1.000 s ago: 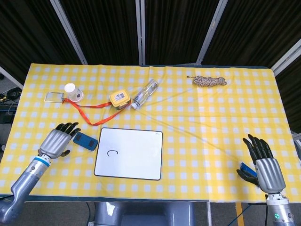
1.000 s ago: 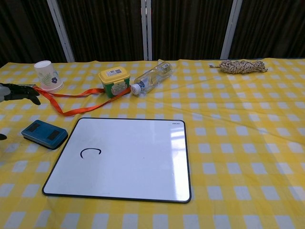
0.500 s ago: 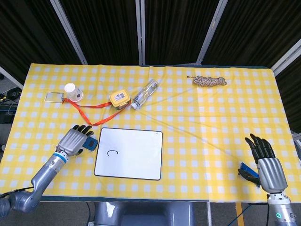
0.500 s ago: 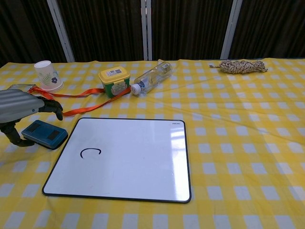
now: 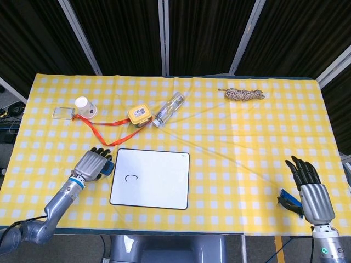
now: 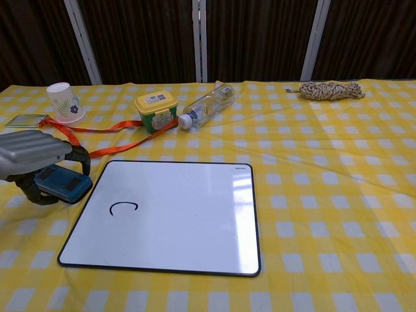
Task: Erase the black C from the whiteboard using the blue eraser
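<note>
- Left robot hand (image 6: pixel 32 159) is curled over the blue eraser (image 6: pixel 62 183), thumb and fingers around it; whether it truly grips is unclear.
- Right robot hand (image 5: pixel 309 189) rests empty, fingers spread, at the surface's (image 5: pixel 263 142) far right edge.
- Eraser sits just left of the whiteboard (image 6: pixel 182 214), whose black C (image 6: pixel 123 208) is intact.

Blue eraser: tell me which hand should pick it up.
Left. The left hand is already curled over the blue eraser beside the whiteboard; the right hand sits far off near the table's opposite edge.
</note>
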Robot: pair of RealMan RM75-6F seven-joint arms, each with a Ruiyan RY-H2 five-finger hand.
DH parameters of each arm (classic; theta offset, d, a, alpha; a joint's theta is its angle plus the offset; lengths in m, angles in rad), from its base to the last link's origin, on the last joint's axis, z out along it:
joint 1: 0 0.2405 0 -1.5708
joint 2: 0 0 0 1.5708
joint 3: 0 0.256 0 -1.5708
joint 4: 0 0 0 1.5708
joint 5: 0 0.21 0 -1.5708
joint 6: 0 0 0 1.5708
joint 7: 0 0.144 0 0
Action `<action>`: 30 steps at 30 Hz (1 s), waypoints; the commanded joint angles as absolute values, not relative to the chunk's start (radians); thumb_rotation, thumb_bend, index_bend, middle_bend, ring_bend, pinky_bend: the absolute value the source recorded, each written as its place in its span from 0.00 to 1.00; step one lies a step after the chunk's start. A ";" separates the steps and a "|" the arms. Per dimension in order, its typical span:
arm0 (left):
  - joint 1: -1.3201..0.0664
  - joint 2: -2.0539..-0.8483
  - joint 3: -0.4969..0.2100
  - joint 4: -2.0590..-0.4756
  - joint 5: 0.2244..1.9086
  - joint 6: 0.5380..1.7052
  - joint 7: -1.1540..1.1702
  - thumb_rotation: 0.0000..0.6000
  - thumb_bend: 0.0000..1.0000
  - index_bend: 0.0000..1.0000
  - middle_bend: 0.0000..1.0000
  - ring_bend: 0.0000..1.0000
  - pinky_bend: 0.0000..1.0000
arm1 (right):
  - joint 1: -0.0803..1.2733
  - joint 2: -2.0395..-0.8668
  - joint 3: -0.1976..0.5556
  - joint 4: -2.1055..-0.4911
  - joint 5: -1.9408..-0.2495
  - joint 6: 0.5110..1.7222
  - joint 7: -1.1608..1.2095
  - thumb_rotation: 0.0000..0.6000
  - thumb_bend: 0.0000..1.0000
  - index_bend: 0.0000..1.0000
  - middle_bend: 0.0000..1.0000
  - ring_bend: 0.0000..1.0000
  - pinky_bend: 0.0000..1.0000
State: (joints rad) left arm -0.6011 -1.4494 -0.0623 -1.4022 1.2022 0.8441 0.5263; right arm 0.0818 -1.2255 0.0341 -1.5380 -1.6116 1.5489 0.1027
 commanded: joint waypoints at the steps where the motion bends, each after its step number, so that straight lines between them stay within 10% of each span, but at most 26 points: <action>1: -0.602 -1.452 -0.060 -1.398 1.200 0.850 0.524 1.00 0.39 0.40 0.25 0.26 0.30 | 0.082 -1.226 0.034 -1.539 -1.612 1.549 0.103 1.00 0.06 0.02 0.00 0.00 0.00; 7: -0.574 -1.505 -0.063 -1.350 1.285 0.971 0.428 1.00 0.60 0.74 0.56 0.52 0.51 | 0.079 -1.225 0.034 -1.541 -1.614 1.556 0.107 1.00 0.06 0.02 0.00 0.00 0.00; 30: -0.539 -1.530 -0.015 -1.462 1.576 1.200 0.096 1.00 0.62 0.76 0.57 0.53 0.52 | 0.074 -1.223 0.039 -1.543 -1.616 1.570 0.116 1.00 0.06 0.02 0.00 0.00 0.00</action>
